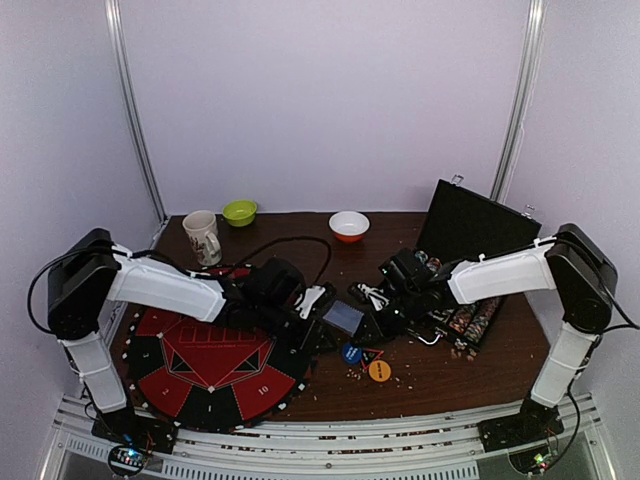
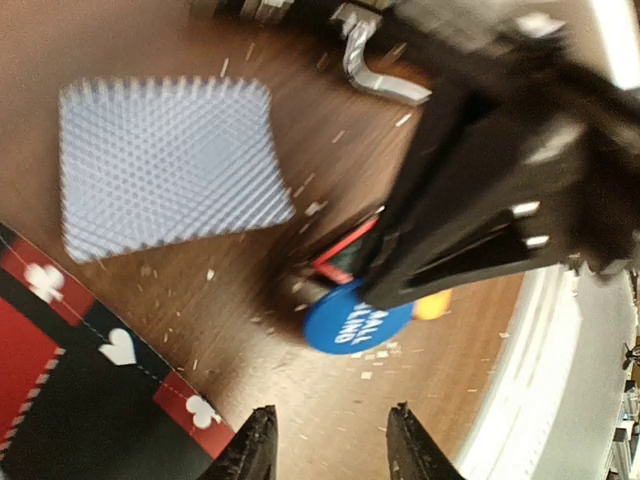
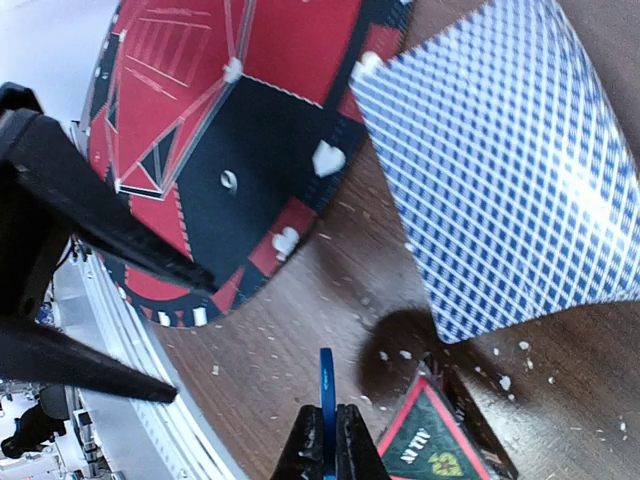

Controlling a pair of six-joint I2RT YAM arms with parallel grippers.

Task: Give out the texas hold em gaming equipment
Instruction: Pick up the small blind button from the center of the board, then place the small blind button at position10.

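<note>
The table [image 1: 450,385] is dark wood, lightly glossy. The cards [image 3: 500,170] look like smooth coated paper with lattice-printed backs. Beside the cards, the blue button [image 2: 357,318] is shiny plastic; the mat [image 1: 210,365] looks matt.

My left arm [image 1: 165,285] and right arm [image 1: 500,272] reach inward, nearly meeting; my left gripper [image 2: 325,445] hangs half open, right gripper [image 3: 328,430] pinches a blue button [image 3: 326,380].

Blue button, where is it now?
The blue button is pinched in the right gripper, front-centre of the table in the top view, beside the orange button.
</note>
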